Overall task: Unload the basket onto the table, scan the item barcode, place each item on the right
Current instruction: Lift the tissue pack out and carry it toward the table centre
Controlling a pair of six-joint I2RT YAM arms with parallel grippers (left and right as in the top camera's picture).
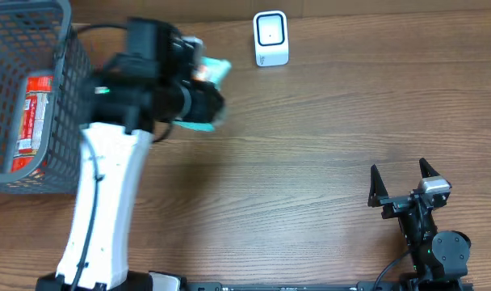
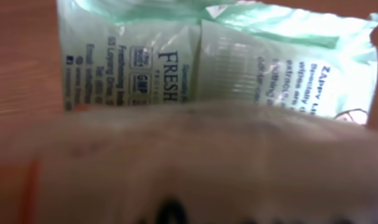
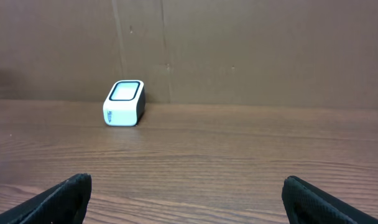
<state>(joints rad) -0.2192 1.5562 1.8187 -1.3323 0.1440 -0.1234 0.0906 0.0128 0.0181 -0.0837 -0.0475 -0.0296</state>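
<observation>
Up near the far side of the table (image 1: 310, 153), a little left of the white scanner (image 1: 270, 38), my left gripper (image 1: 201, 99) has the wipes packet (image 1: 218, 71) lifted off the wood. The arm hides its fingers from overhead and they are out of the wrist picture, but pale green film pokes out on both sides of the tool, so I read the jaws as closed on the packet. My right gripper (image 1: 400, 173) sits at the near right corner, jaws spread wide with nothing between them, well apart from everything. Through the left wrist camera I see a printed face of the packet and a clear seam, with a blurred pale band across the lower half that I cannot identify. I see no barcode on that face. The scanner's window looks upward, so I would carry the packet to the right until it hangs over the window, then roll the wrist to turn the coded face down toward it and hold steady. The film is soft and shiny. I expect it to sag and crease, so a slow, level pass should read better than a quick sweep. The grey basket (image 1: 64, 48), with a red pack (image 1: 31, 121) inside, stands just beside the left arm, leaving little swing room that way. A brown backboard (image 3: 239, 43) rises close behind the scanner. To the right and toward me the wood is open.
</observation>
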